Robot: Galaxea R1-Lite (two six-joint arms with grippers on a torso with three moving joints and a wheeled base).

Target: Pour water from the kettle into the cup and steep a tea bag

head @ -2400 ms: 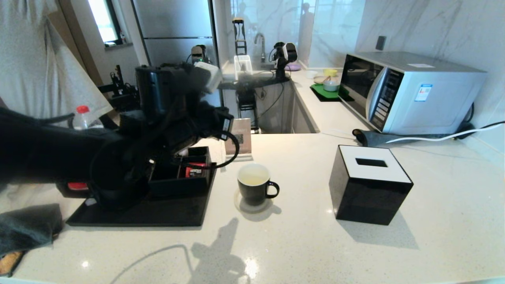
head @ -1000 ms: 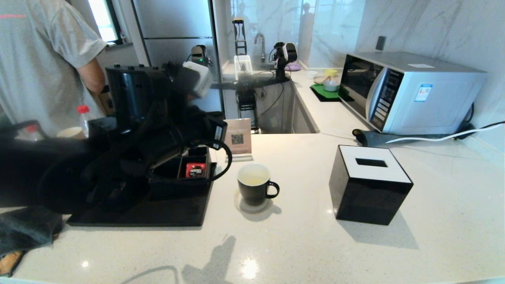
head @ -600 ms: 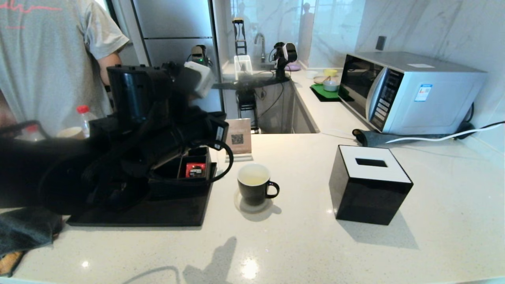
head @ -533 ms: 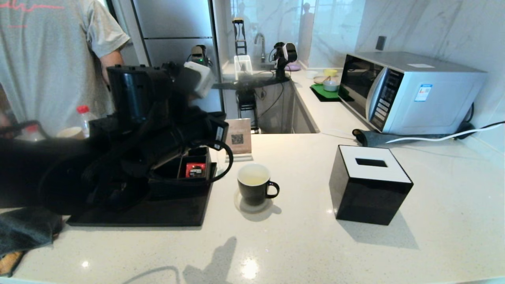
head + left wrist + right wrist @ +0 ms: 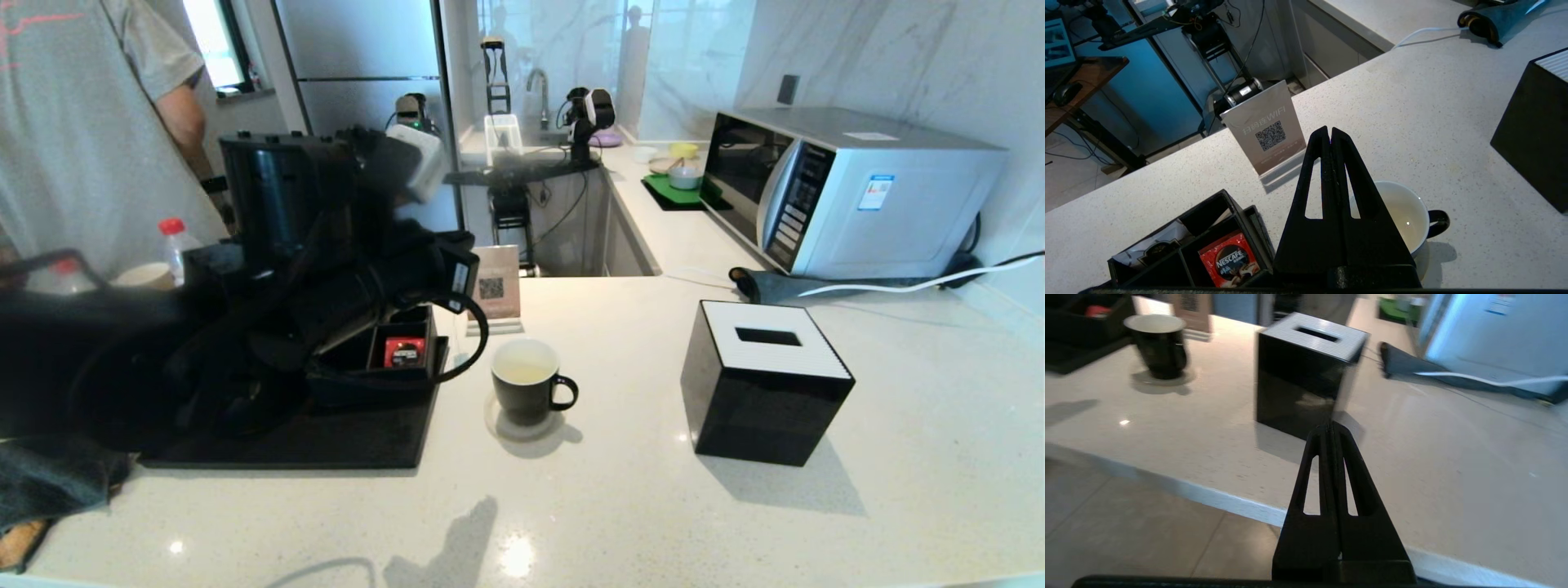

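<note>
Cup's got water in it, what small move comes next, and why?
Probably move the left gripper over the cup and lower the tea bag in: the gripper is shut on its string, and the cup holds only water.

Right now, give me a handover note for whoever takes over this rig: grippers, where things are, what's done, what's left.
Left gripper: shut on the tea bag's string, hanging above the counter close to the cup.
Right gripper: shut, empty, low off the counter's front edge, pointing toward the tissue box.
Kettle: upright at the back of the tray, behind the left arm; its base is hidden.
Cup: on its coaster, water inside.
Done: pouring, judging by the water in the cup.
Left: steep the tea bag. It hangs from the left gripper, not yet in the cup.
</note>
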